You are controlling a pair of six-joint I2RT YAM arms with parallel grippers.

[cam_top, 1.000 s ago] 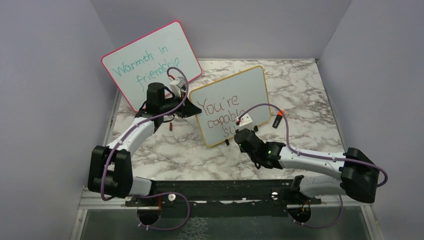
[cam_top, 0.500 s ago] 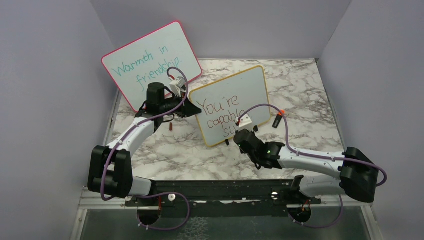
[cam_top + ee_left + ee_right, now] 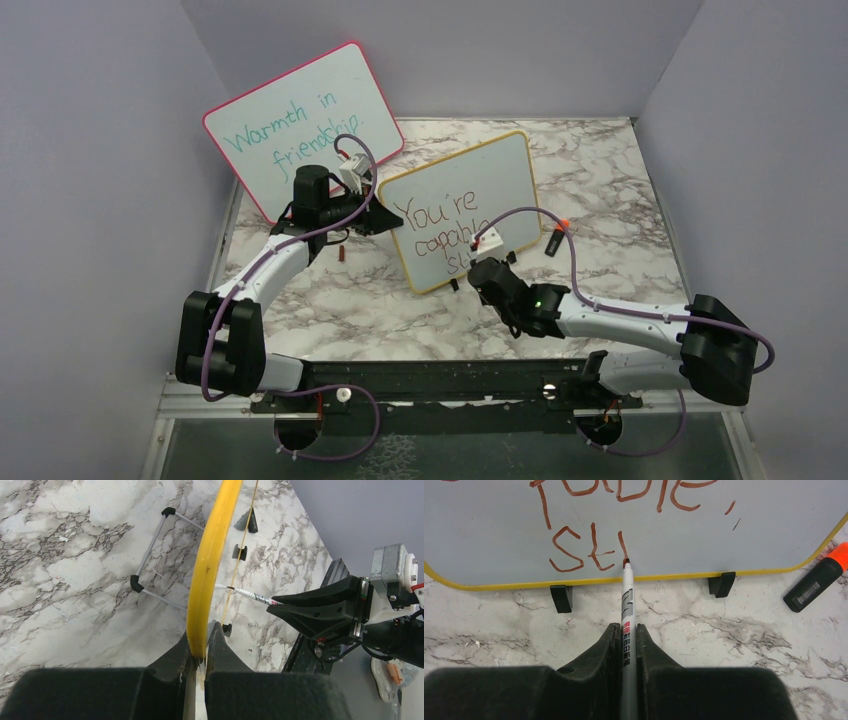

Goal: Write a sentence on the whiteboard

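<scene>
The yellow-framed whiteboard (image 3: 495, 175) stands tilted on small black feet at mid table. My left gripper (image 3: 385, 222) is shut on the board's left edge; in the left wrist view the yellow frame (image 3: 210, 565) runs between the jaws of this gripper (image 3: 202, 641). The sentence (image 3: 440, 225) is red-brown and reads "You're capable" with "st" and one further stroke (image 3: 581, 550) below. My right gripper (image 3: 626, 630) is shut on a slim silver marker (image 3: 627, 600). The marker's tip touches the whiteboard (image 3: 664, 525) at the foot of that last stroke.
A pink-framed board (image 3: 300, 115) with teal writing leans at the back left. A black marker with an orange cap (image 3: 816, 580) lies right of the whiteboard. A small red cap (image 3: 342, 254) lies near the left arm. Purple walls close in three sides.
The right gripper and marker have stayed in almost the same place. The left arm and the board have not moved.
</scene>
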